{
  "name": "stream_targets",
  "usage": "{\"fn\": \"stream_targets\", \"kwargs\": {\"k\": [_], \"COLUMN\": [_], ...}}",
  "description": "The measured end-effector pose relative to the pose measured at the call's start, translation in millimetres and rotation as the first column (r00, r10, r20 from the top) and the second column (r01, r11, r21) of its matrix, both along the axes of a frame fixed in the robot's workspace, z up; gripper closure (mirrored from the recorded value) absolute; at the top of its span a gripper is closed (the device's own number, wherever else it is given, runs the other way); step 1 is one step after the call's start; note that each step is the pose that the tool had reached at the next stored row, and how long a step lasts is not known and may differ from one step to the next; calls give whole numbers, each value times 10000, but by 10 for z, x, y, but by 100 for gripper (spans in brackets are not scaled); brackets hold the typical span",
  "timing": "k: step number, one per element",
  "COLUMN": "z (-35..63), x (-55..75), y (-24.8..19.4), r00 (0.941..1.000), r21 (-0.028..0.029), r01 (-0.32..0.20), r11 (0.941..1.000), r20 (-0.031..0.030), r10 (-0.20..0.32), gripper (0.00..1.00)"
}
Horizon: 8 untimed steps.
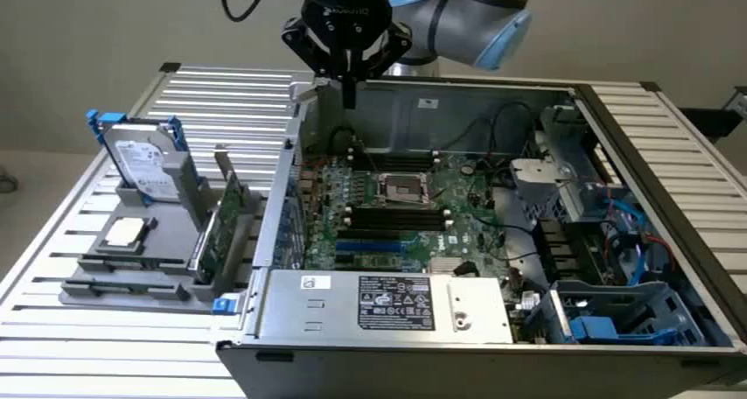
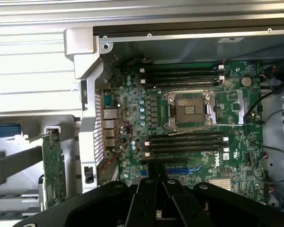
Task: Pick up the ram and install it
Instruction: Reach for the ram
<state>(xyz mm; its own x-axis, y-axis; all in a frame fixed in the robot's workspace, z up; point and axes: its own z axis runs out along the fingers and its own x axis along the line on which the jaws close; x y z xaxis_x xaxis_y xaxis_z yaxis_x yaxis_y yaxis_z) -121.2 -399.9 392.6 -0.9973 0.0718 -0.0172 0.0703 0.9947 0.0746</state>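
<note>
While the ram (image 1: pixel 227 215) (image 2: pixel 53 165) stands on edge in a grey fixture (image 1: pixel 140 268) on the slatted metal surface (image 1: pixel 70 346), just beside the open computer case (image 1: pixel 491 110), I note my hand (image 1: pixel 346 106) (image 2: pixel 157 184) above the motherboard (image 1: pixel 397 215) (image 2: pixel 189 142), fingers drawn together. Plain beige wall (image 1: pixel 94 23) behind.

- The arm (image 1: pixel 473 10) is bent at the elbow, and the wrist is held upright.
- The gripper (image 1: pixel 346 100) is pointed straight down, with its fingers (image 2: pixel 147 201) pressed together.
</note>
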Motion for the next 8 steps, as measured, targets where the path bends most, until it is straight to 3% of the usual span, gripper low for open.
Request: {"fn": "stream_targets", "kwargs": {"k": [8], "z": [0], "x": [0], "y": [-1], "r00": [10000], "r21": [32], "r01": [0], "r11": [10000], "r20": [0], "r10": [0], "gripper": [89]}}
